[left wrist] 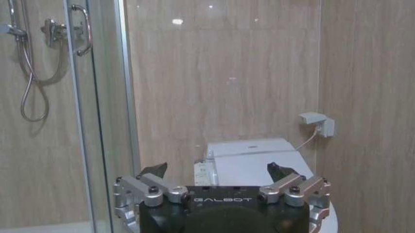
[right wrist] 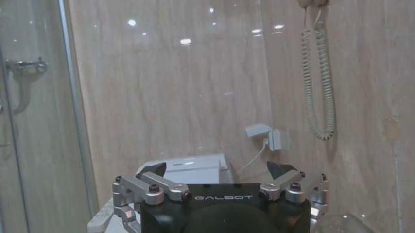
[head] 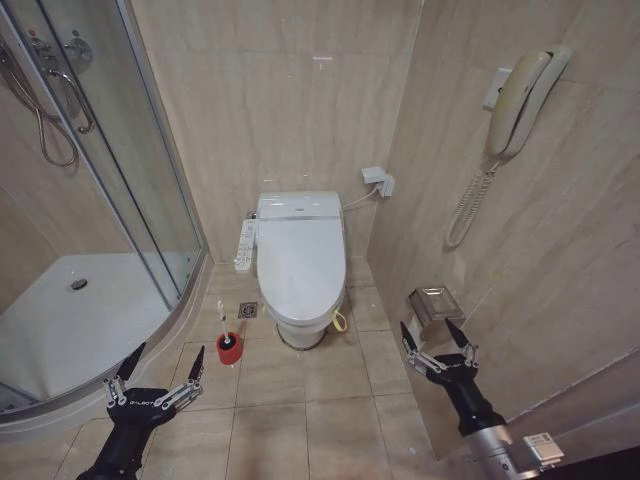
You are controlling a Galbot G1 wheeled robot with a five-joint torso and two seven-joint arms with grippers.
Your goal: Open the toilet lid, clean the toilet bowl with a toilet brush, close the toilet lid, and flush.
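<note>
**Lid down, both grippers empty and waiting**

In the head view the toilet sits at the centre, its lid point(head: 300, 262) flat down over the bowl point(head: 303, 330), which shows as a white base at the lid's 6 o'clock. The brush point(head: 225, 330) stands in its red cup on the floor at the lid's 7 o'clock, just beside the bowl's foot and near the floor drain point(head: 248, 310). The long button panel point(head: 244, 246) juts from the seat unit at the lid's 9 o'clock.

The left gripper point(head: 163, 364) hovers low at 7 o'clock of the scene, fingers spread, holding nothing, near the shower tray's curb point(head: 150, 345). The right gripper point(head: 439, 337) hovers at 5 o'clock, also spread and empty, close to the tissue holder point(head: 435, 303) on the side wall. Both are well apart from the lid. The task looks unstarted: the lid is not yet lifted.

Risks, as I judge them:
- The lid is glossy and rounded, so a fingertip hooked under its front edge may slip off, or catch the seat ring with it.
- A left reach toward the lid passes over the brush; a low sweep could tip the cup.
- The button panel lies on that side and could be pressed by accident.
- The right arm has little room by the wall and may knock the tissue holder.
</note>
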